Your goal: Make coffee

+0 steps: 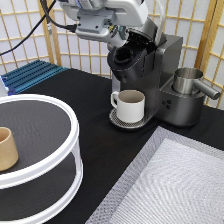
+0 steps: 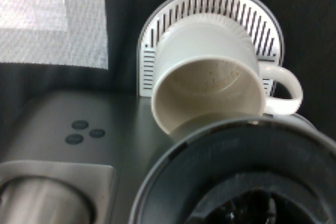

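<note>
The dark grey coffee machine (image 1: 150, 75) stands at the exterior view's top right with its lid up and its round pod chamber (image 1: 125, 54) open. A cream-white mug (image 1: 131, 105) with a handle stands on the drip tray (image 1: 117, 121) under the spout. My gripper (image 1: 116, 36) hangs just above and to the left of the open chamber. The coffee pod is at my gripper's tip. The wrist view looks down past the chamber's dark rim (image 2: 247, 170) onto the empty mug (image 2: 210, 85) and the slotted drip tray (image 2: 255, 25). The inside of the chamber is too dark to read.
A steel frothing jug (image 1: 187, 80) sits on the machine's right side. A white two-tier round shelf (image 1: 60, 165) at the left holds a tan handleless cup (image 1: 6, 148). A grey woven mat (image 1: 170, 185) lies at the bottom right. A blue rack (image 1: 30, 75) sits at the back left.
</note>
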